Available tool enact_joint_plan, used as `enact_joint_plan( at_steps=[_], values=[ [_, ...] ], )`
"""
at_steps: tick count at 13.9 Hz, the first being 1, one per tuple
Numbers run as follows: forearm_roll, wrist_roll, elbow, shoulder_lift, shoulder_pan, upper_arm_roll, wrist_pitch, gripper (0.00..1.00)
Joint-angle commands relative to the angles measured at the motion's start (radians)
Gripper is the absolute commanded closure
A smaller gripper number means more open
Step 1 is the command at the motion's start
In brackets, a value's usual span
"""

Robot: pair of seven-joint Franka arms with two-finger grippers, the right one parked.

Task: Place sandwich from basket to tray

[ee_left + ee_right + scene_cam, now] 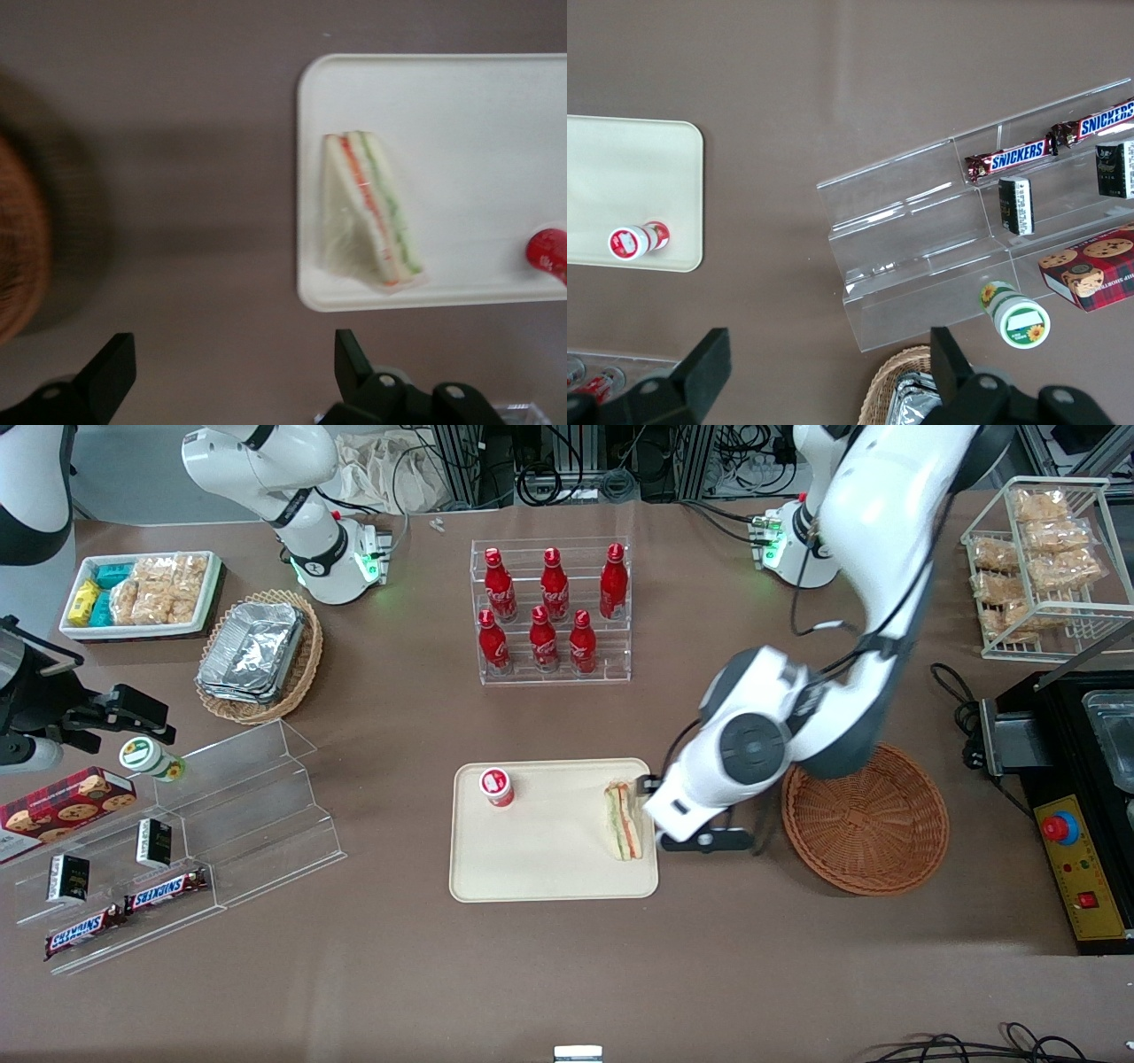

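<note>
The sandwich (624, 820) (370, 209) lies flat on the tray (549, 868) (469, 97), close to the tray's edge on the basket's side, its orange-red and green layers showing along one long side. It is out of the basket (866, 819) (18, 239), which sits on the brown worktop (567, 974) beside the tray, toward the working arm's end. The gripper (709, 839) (232, 372) hangs over the bare strip of worktop between tray and basket, just beside the tray's rim. Its fingers (353, 359) are spread wide and hold nothing; the sandwich sits apart from them. A small red-and-white cup (497, 786) (549, 252) (636, 241) stands on the same tray, toward the parked arm's end, well apart from the sandwich. A clear rack of red bottles (551, 607) stands farther from the front camera than the tray.
</note>
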Motion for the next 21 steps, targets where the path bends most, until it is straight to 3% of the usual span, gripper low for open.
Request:
enact_joint_plan(
  at_steps=[1, 11, 15, 21],
  values=[
    [-0.017, 0.112, -0.036, -0.109, 0.082, -0.002, -0.101, 0.01],
    [0.005, 0.446, -0.025, -0.340, 0.364, 0.003, -0.262, 0.01],
    [0.043, 0.381, -0.022, -0.353, 0.366, 0.066, -0.264, 0.00],
    [0.048, 0.350, 0.004, -0.347, 0.367, 0.069, -0.264, 0.00]
  ],
)
